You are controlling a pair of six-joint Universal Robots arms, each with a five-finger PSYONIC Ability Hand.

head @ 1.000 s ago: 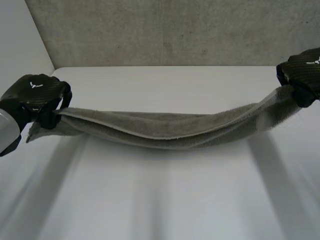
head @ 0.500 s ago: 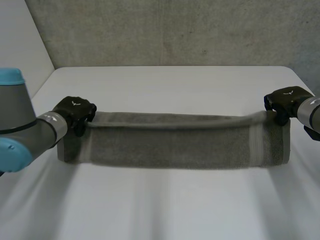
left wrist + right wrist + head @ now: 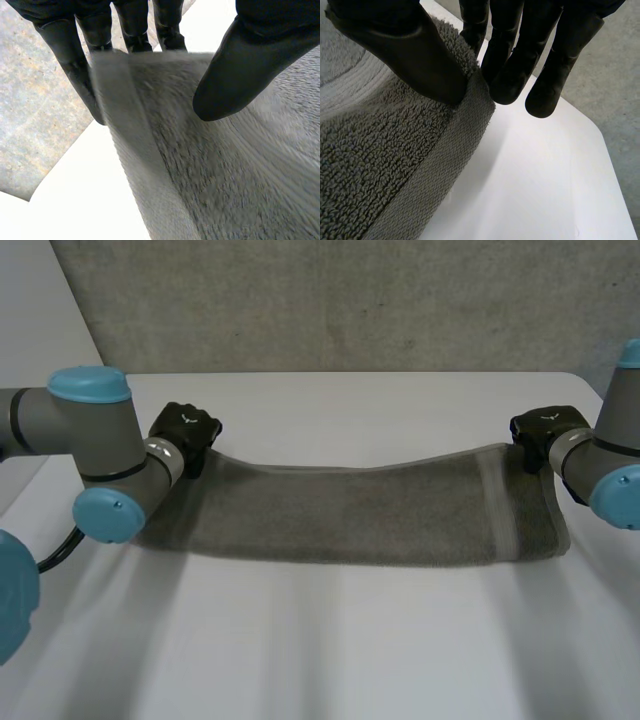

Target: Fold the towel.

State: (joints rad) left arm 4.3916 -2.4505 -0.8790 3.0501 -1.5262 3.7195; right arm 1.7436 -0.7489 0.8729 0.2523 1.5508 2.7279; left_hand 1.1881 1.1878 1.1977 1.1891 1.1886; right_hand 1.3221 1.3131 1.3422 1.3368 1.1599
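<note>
Robot hand (image 3: 185, 430) (left) at towel (image 3: 350, 515) corner

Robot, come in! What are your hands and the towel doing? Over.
Left hand shut on towel, far left corner. Right hand shut on far right corner. Towel stretched across table. Nothing in the way.

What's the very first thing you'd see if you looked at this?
A long grey towel stretches across the middle of the white table, its far edge held up and sagging in between. The left hand pinches one far corner. The right hand pinches the other, with its fingers behind the towel's edge and its thumb on top.
</note>
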